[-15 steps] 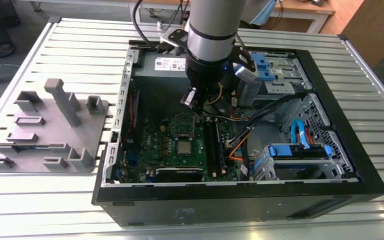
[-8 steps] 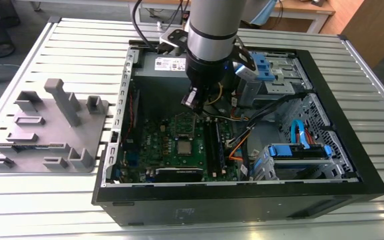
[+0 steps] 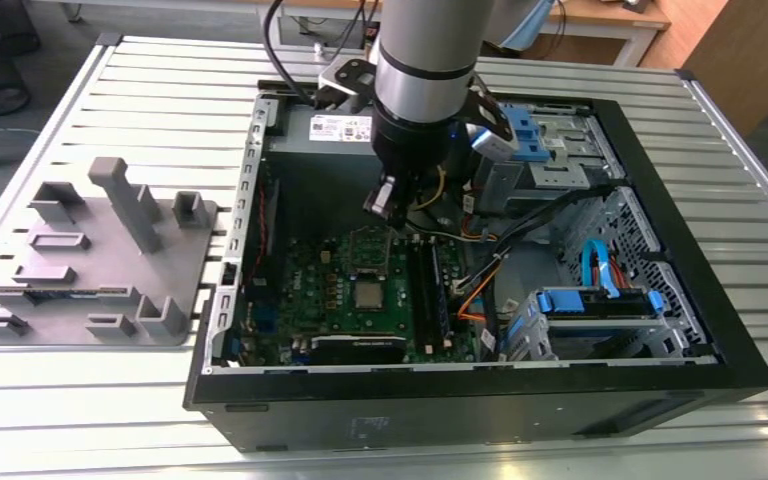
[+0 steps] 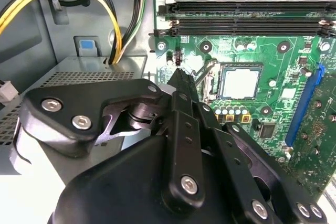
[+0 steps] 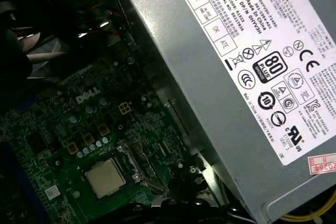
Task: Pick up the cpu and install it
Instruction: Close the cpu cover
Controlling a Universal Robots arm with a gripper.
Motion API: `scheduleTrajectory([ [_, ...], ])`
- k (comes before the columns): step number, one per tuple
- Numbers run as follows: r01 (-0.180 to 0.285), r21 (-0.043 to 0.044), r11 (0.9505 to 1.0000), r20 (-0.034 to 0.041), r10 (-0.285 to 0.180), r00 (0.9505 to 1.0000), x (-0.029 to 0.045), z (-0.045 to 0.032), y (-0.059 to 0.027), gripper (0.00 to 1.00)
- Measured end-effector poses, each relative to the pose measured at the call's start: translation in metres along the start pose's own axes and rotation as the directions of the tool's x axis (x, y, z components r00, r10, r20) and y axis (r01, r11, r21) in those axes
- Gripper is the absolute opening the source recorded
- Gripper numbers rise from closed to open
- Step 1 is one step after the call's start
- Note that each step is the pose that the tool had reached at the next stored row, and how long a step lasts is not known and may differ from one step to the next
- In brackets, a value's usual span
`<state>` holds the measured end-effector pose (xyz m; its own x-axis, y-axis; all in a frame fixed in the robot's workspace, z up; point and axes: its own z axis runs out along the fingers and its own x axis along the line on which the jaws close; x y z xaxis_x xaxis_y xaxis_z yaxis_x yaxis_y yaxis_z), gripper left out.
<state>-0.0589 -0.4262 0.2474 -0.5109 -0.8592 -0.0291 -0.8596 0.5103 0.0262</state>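
Cpu (image 4: 239,83) seated flat in motherboard (image 4: 294,51) socket, inside open PC case (image 3: 704,330).
Gripper (image 4: 179,77) hangs above the board just beside the socket, fingers closed together, holding nothing; grey power supply (image 5: 220,77) alongside.

A white label (image 5: 262,51) of printed marks is carried on the grey power supply (image 5: 199,108); white lettering is printed on the motherboard (image 5: 79,129).
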Motion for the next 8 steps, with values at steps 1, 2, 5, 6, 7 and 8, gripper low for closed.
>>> scheduleTrajectory([
  [1,0.001,0.0000,1.0000,-0.0001,-0.001,1.0000,0.0003,-0.0002,-0.0002,0.11],
  [2,0.003,-0.0001,1.0000,-0.0002,-0.003,1.0000,0.0006,-0.0004,-0.0003,0.11],
  [5,0.007,-0.0002,1.0000,-0.0003,-0.007,1.0000,0.0011,-0.0012,-0.0007,0.11],
  [6,0.008,-0.0002,1.0000,-0.0001,-0.008,1.0000,0.0013,-0.0015,-0.0008,0.11],
  [7,0.009,-0.0003,1.0000,-0.0001,-0.009,1.0000,0.0014,-0.0017,-0.0008,0.11],
  [8,0.010,-0.0003,1.0000,0.0000,-0.010,1.0000,0.0015,-0.0019,-0.0009,0.11],
])
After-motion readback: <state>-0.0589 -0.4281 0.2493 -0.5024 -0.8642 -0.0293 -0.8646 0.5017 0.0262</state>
